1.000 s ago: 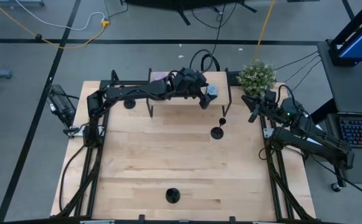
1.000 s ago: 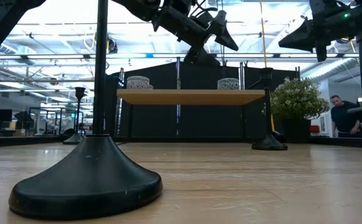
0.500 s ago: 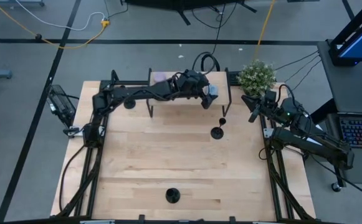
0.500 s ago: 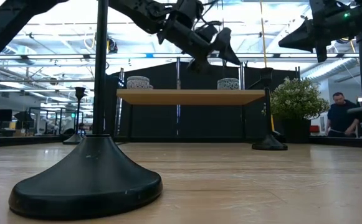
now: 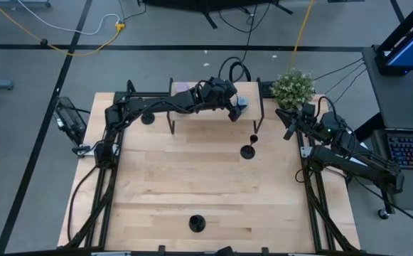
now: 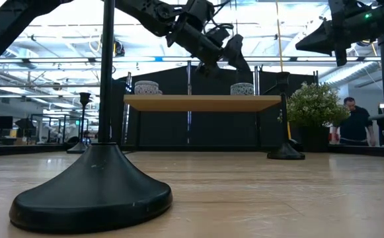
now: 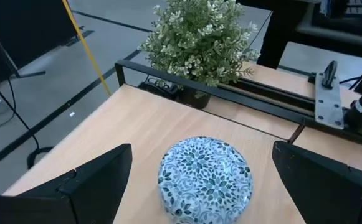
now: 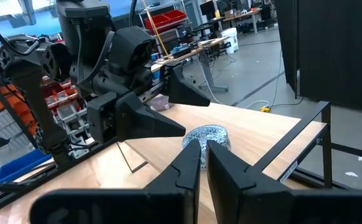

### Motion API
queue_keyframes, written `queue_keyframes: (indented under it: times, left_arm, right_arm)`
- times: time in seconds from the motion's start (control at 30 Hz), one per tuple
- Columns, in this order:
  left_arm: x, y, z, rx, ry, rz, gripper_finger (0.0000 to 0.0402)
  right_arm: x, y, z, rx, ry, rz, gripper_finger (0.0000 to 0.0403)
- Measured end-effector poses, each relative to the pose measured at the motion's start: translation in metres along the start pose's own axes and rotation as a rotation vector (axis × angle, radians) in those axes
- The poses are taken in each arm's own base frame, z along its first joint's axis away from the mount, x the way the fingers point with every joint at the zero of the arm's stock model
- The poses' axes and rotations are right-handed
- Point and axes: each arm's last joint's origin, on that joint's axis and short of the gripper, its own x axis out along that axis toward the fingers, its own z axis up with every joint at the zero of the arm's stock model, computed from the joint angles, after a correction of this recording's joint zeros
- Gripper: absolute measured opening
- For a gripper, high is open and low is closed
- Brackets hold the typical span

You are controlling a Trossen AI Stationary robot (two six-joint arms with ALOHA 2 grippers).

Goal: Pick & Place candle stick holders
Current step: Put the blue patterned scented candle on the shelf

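Observation:
Three black candle stick holders stand upright on their round bases on the table: one near the front edge [image 5: 197, 224], close in the low view [image 6: 92, 188]; one right of centre [image 5: 247, 151] [image 6: 285, 153]; one at the far left [image 5: 148, 119] [image 6: 82, 125]. My left gripper [image 5: 236, 108] [image 6: 234, 56] is open above the raised shelf, its fingers standing on either side of a blue patterned candle tin [image 7: 205, 177] without touching it. My right gripper [image 5: 289, 122] [image 8: 207, 158] is shut and empty, held high at the table's far right.
A wooden shelf [image 6: 201, 102] on black legs stands at the table's far edge, with the blue tin [image 6: 242, 88] and a second tin [image 6: 146, 87] on it. A potted plant [image 5: 293, 87] stands at the far right corner. A person [image 6: 357, 125] is in the room beyond.
My left gripper has gone down toward the blue patterned tin on the shelf, still open. The three candle stick holders have not moved.

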Motion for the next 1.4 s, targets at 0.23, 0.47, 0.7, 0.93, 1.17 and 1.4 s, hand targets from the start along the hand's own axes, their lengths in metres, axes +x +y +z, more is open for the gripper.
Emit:
queue_keyframes:
  times: [0.23,0.47,0.7,0.93,1.17,1.4]
  left_arm:
    - [0.005,0.001,-0.005,0.039,0.015,0.028,0.0395]
    - [0.017,0.0,-0.016,0.049,0.027,0.014,0.0395]
    - [0.025,-0.001,-0.029,0.043,0.074,-0.015,0.0395]
    - [0.027,-0.001,-0.032,-0.005,0.086,-0.007,0.0395]
    - [0.027,-0.001,-0.032,0.004,0.086,-0.008,0.0395]
    - [0.027,-0.001,-0.031,0.026,0.081,-0.002,0.0395]
  right_arm:
    - [0.0,0.0,0.0,0.001,0.0,0.0,0.0018]
    - [0.0,0.0,0.0,0.026,0.0,0.0,0.0018]
    - [0.0,0.0,0.0,0.036,0.001,0.0,0.0018]
    - [0.0,0.0,0.0,0.042,0.001,0.0,0.0018]
    - [0.0,0.0,0.0,0.049,0.001,0.0,0.0018]
    - [0.0,0.0,0.0,0.049,0.001,0.0,0.0018]
